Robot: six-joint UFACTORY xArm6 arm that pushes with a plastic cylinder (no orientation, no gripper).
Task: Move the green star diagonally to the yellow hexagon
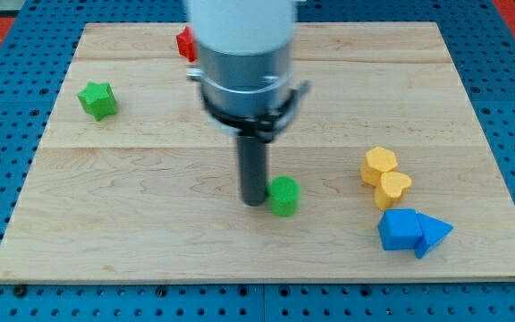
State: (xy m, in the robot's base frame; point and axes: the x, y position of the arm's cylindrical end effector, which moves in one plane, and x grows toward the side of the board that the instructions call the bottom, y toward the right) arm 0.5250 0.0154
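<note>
The green star (97, 99) lies at the view's left, near the top-left of the wooden board (150, 224). The yellow hexagon (379, 165) sits at the view's right, touching a yellow heart-like block (393, 190) just below it. My tip (254, 201) rests on the board at mid-bottom, far right of and lower than the green star. It stands right beside the left face of a green round block (283, 196).
A blue cube-like block (399, 230) and a blue triangle (433, 234) lie together at the view's bottom right, under the yellow blocks. A red block (185, 44) sits at the top, partly hidden behind the arm's body (244, 63).
</note>
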